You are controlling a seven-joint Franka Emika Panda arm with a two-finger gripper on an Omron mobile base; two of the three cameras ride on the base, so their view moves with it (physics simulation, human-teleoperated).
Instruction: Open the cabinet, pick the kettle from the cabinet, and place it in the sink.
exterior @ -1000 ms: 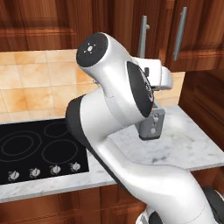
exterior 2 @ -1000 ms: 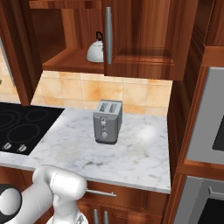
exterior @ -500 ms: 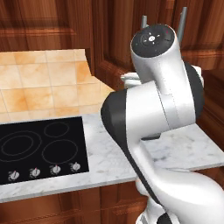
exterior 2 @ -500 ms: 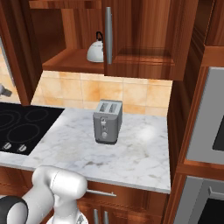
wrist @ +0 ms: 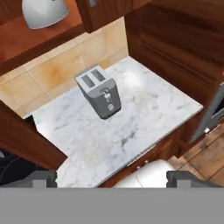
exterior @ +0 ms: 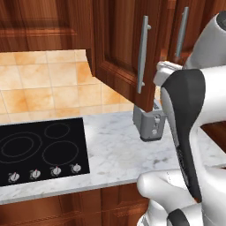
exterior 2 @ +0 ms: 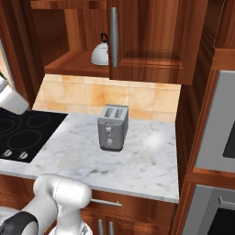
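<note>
The kettle is half tucked behind the closed cabinet door in the right base view, so its spout side can't be seen. In the hand view the kettle gets chopped by the top edge, lid and handle gone. The toaster in the left base view is partly covered by the open door and the robot's arm. The cooktop runs off the left edge, and its knob markings are too tiny to read.

Even bright light, sharp (soft shadows)
</note>
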